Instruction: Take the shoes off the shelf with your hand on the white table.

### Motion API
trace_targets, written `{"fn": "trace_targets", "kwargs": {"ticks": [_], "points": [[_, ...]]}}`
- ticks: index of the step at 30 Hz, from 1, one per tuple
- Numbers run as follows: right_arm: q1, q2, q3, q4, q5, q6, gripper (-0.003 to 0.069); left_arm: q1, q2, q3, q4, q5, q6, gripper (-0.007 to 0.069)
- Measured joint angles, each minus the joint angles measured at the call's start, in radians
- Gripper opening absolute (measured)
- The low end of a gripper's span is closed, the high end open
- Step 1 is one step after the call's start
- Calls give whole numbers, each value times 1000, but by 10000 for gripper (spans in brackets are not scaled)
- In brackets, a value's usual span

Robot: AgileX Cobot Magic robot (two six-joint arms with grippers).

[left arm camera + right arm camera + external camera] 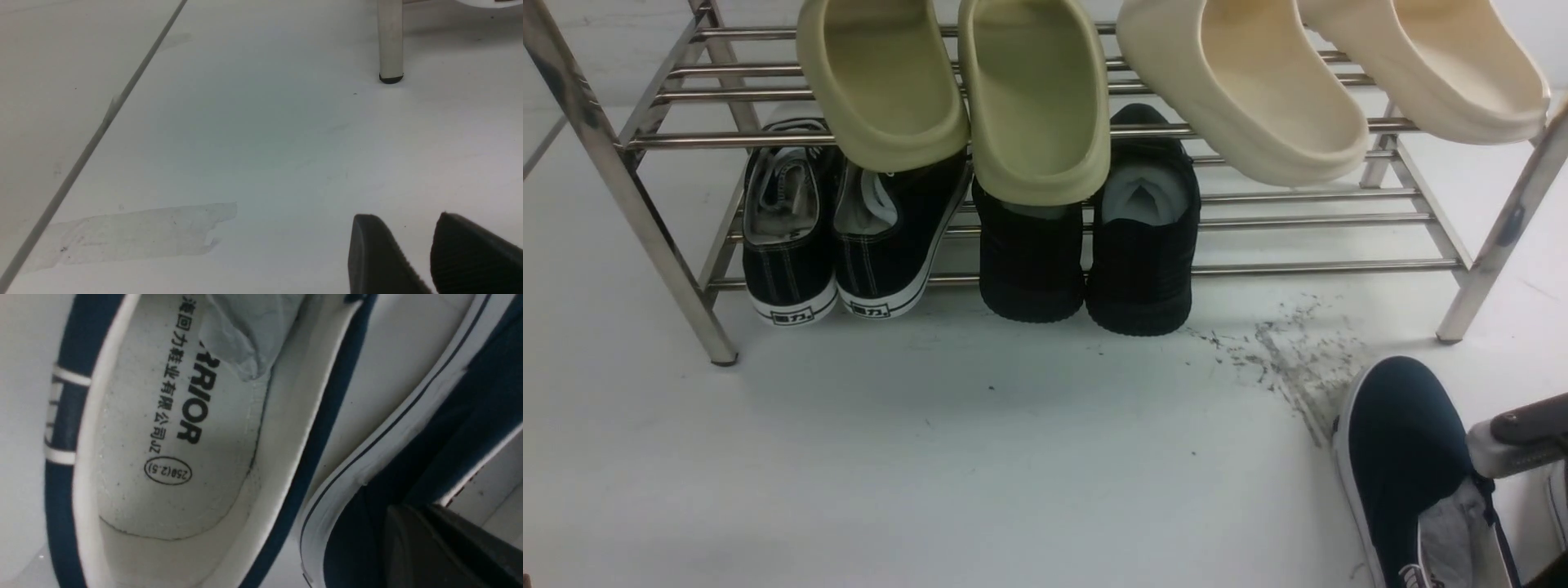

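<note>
We see the navy shoes (1401, 457) off the shelf (1045, 139), on the white table (931, 457) by the scuffs (1290, 351), front-R. R gripper (421, 547) is pinched onto one shoe's collar, just beside the other. L gripper (421, 253) is slightly parted.

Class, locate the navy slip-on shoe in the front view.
The navy shoe lies on the white table at the robot's right, off the shelf, beside the dark scuff marks.

My front camera sits low between the arms, facing the shelf (1298, 267) across the tabletop (931, 457). Left wrist skims bare tabletop; right wrist hangs tight over the shoes (1401, 433), shared with front.
</note>
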Motion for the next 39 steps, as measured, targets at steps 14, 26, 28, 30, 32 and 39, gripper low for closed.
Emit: {"fn": "trace_targets", "kwargs": {"ticks": [14,26,28,30,32,39], "points": [[0,-9,-65,-23,35,41,524,0,0,0,0,0,0,240],[0,-175,-281,-76,189,23,535,0,0,0,0,0,0,240],[0,-204,-285,-77,193,22,476,0,0,0,0,0,0,240],[0,-276,-289,-77,202,22,338,0,0,0,0,0,0,240],[0,-323,-289,-79,207,22,241,0,0,0,0,0,0,240],[0,-468,-289,-120,220,92,-8,0,0,0,0,0,0,240]]}}
